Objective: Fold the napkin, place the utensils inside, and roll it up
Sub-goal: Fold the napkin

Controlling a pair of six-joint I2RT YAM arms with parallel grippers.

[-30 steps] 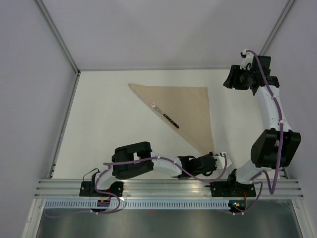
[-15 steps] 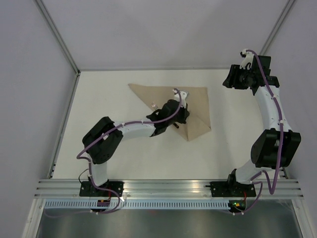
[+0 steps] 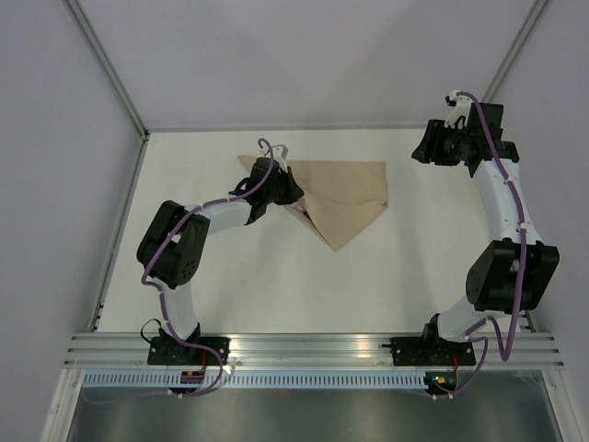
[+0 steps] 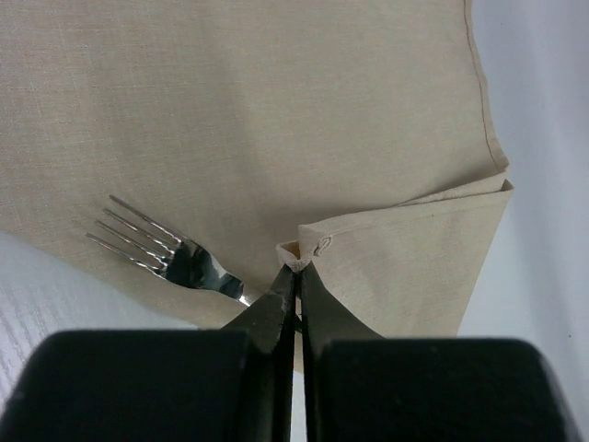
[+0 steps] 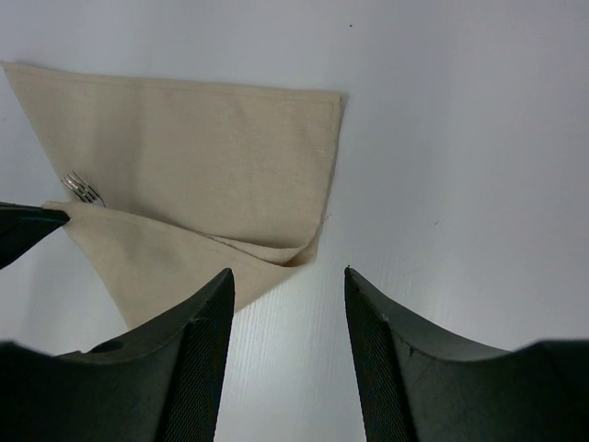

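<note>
The napkin (image 3: 345, 189) lies on the table (image 3: 230, 276) toward 12 o'clock from its middle. It is folded to a triangle with one flap doubled over the rest, and the flap's lower tip points to about 5 o'clock. The left claw (image 4: 296, 265) is at the napkin's 9 o'clock end, its fingers pressed together on a corner of that flap, which shows as a small tan nub between the tips. In the left wrist view a fork (image 4: 170, 253) lies on the cloth just at 9 o'clock of the pinched corner, tines toward 10 o'clock, its handle hidden under flap and fingers. The right claw (image 5: 287, 276) hangs spread, holding nothing, well apart from the napkin at its 3 o'clock side.
</note>
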